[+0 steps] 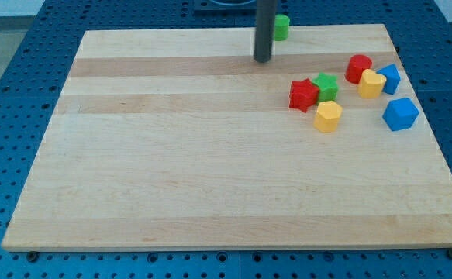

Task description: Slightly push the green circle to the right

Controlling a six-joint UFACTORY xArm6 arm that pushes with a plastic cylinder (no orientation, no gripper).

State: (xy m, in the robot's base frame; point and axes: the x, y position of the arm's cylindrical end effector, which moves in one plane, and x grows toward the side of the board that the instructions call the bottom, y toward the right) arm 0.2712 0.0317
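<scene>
Eight small blocks lie on the wooden board (210, 170), which rests on a blue perforated table (24, 46). You see the dark rod descending from the view's top, with my tip (263, 60) touching the board near its top edge, a little right of centre. No claw is fitted to this arm, so there is nothing released, clenched or grasping to report; the rod simply ends at the tip.

Look for the green circle (281, 27) at the board's top edge, just to the view's right of the rod and slightly above the tip. Its left part is hidden behind the rod, and you cannot tell whether the two touch.

The remaining seven blocks cluster toward the view's right, well apart from the tip. A red star (304, 94) and a green star (327, 86) sit side by side, touching or nearly so. A yellow hexagonal block (328, 116) lies just below them. Farther right, a red cylinder (357, 68), a second yellow block (371, 84) and a blue block (389, 78) form a tight row, each touching or overlapping the next in this view. A blue cube-like block (400, 114) lies alone below that row, near the board's right edge
</scene>
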